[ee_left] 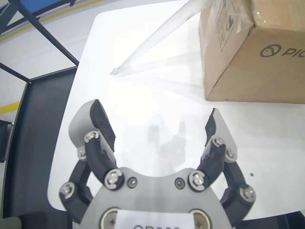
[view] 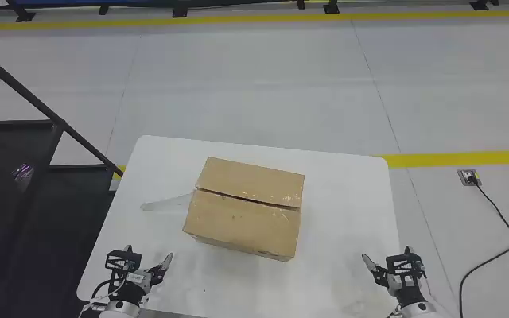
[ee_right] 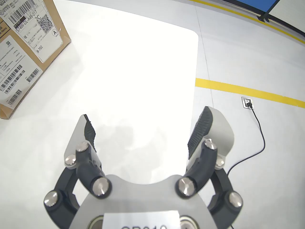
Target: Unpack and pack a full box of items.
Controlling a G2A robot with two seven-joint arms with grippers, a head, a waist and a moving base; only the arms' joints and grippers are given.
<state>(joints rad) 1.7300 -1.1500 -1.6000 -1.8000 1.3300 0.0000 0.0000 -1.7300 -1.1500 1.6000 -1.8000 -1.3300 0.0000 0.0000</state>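
A closed brown cardboard box (view: 245, 207) sits in the middle of the white table (view: 342, 199), its top flaps shut. A clear strip of tape (view: 165, 203) trails from the box's left side onto the table; the left wrist view shows this tape strip (ee_left: 164, 30) running down from the box (ee_left: 252, 48). My left gripper (view: 141, 266) (ee_left: 155, 115) hovers open over the table's near left corner, holding nothing. My right gripper (view: 394, 269) (ee_right: 146, 123) hangs open at the near right corner. White shipping labels cover the box side (ee_right: 26, 44) facing it.
A black frame and dark platform (view: 32, 199) stand left of the table. A floor socket with a black cable (view: 471, 178) lies to the right. Yellow floor lines (view: 445, 159) run behind and beside the table.
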